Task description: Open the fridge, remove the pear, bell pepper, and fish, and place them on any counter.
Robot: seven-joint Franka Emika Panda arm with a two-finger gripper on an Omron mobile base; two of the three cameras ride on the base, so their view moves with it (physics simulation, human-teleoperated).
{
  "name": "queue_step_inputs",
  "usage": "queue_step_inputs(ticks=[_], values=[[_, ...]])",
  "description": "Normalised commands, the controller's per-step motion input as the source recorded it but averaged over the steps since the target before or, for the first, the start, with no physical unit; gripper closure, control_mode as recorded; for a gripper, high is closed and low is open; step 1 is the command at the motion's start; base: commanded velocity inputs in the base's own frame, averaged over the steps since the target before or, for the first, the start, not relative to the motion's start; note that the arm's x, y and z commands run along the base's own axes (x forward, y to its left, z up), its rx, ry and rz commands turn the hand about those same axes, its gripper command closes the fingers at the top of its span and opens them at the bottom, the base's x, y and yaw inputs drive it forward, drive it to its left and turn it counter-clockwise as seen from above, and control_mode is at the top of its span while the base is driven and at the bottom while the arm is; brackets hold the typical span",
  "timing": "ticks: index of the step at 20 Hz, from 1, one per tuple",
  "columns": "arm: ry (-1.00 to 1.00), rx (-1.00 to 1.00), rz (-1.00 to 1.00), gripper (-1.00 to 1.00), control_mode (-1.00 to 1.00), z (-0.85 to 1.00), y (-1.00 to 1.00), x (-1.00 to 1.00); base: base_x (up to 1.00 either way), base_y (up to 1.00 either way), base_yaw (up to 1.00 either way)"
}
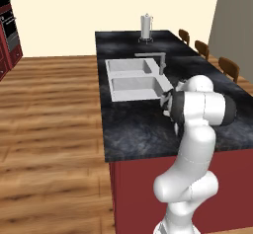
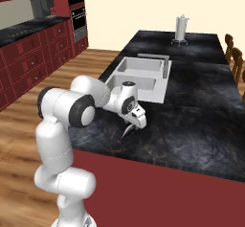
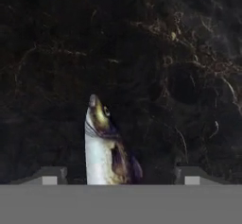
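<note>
Black marbled counter [image 2: 191,111] carries the fish [image 3: 101,147], lying between the fingers [image 3: 49,176], nearer the left one.

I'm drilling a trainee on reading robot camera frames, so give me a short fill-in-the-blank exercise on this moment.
1. Between the two fingers lies the ____.
2. The fingers stand ____, apart from the fish on both sides.
3. The gripper hangs over the black ____, near the sink.

Missing words: fish; open; counter
</note>
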Motion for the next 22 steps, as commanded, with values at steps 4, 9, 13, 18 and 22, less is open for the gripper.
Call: queue_step_inputs(ticks=[4,9,13,18,22], values=[[-0.21,0.0,0.02,-1.0,-1.0,0.95,0.0,-0.31,0.0,0.0,0.0],[-0.06,-0.01,0.07,-1.0,-1.0,1.0,0.28,-0.12,0.0,0.0,0.0],[-0.05,-0.08,0.17,-1.0,-1.0,1.0,0.68,-0.31,0.0,0.0,0.0],[-0.01,-0.06,0.28,-1.0,-1.0,1.0,0.63,-0.33,0.0,0.0,0.0],[0.02,-0.08,0.34,-1.0,-1.0,1.0,0.22,-0.52,0.0,0.0,0.0]])
